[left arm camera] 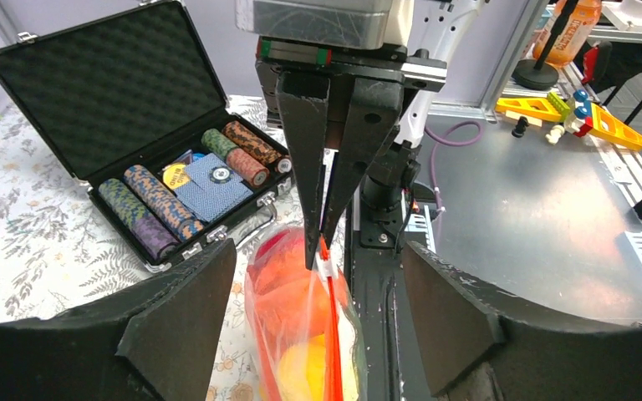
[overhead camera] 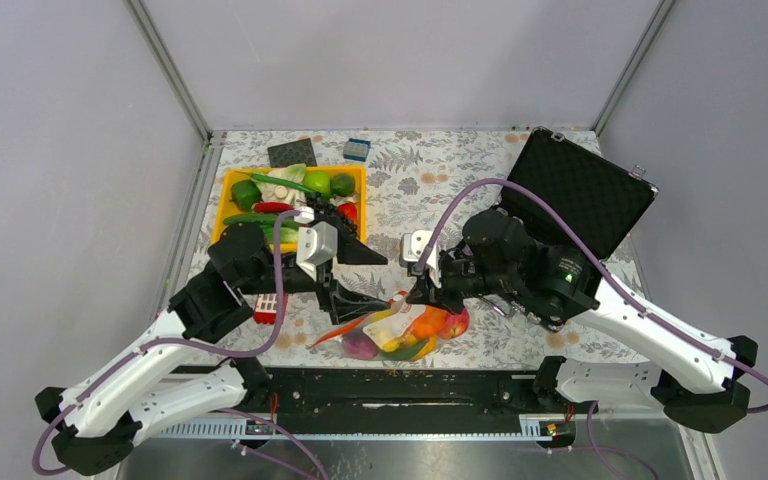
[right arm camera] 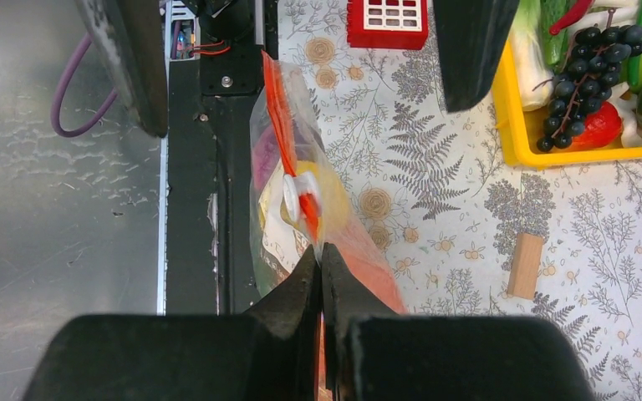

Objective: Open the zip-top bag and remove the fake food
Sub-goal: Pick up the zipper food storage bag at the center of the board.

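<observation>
Flowered cloth (overhead camera: 440,180) is bearing the bag (overhead camera: 405,330) at its near edge, food (overhead camera: 430,325) sitting inside; right claw (right arm camera: 321,252) is pinching its zip (right arm camera: 277,109), seemingly unopened; left claw (left arm camera: 318,288) is gaping just beside it.

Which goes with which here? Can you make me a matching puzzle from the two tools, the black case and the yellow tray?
Things:
1. left tool
2. right tool
3. black case
4. yellow tray

States:
A. holds dark grapes
B. pinched shut on the orange strip of the zip-top bag
C. lid up, chip rolls inside
D. wide open, holding nothing

Pairs: 1-D, 2-B, 3-C, 4-A
</observation>
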